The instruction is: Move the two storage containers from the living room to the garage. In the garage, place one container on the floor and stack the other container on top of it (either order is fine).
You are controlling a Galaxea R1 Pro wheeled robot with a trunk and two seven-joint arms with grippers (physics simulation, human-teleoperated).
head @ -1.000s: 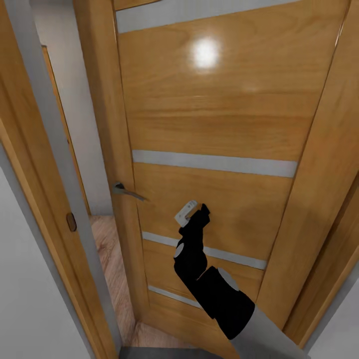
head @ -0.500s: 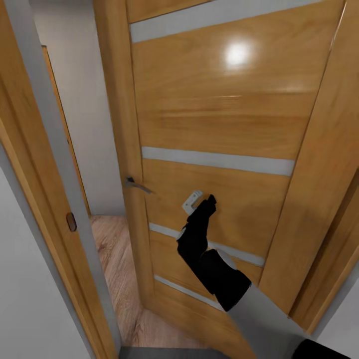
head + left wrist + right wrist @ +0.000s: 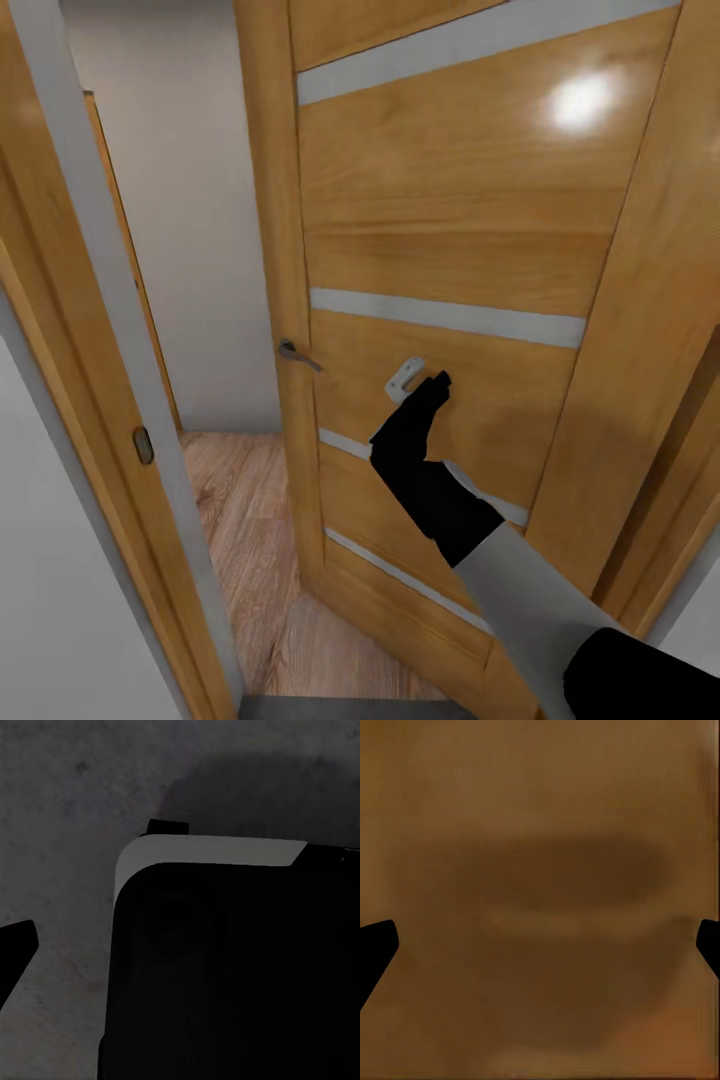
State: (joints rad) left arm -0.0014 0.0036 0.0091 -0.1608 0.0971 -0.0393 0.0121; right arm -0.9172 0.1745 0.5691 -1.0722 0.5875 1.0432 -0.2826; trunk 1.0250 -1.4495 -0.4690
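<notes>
Right arm (image 3: 520,590) enters from 5 o'clock in the head view, grey forearm then black wrist, reaching up toward centre. Right gripper (image 3: 428,385) sits against the wooden door (image 3: 440,220) — in the right wrist view its two dark fingertips (image 3: 375,949) stand wide apart at the frame edges, nothing between them but door surface close up. Metal door handle (image 3: 298,355) lies just beside the gripper, at its 9 o'clock. Left wrist view: dark grey rough floor (image 3: 67,810), a black, white-edged robot part (image 3: 225,960); one fingertip visible — left gripper's opening: cannot tell. Beyond the door edge, wood plank floor (image 3: 240,520) and pale wall (image 3: 190,200). Door frame (image 3: 90,300) at 9 o'clock.
</notes>
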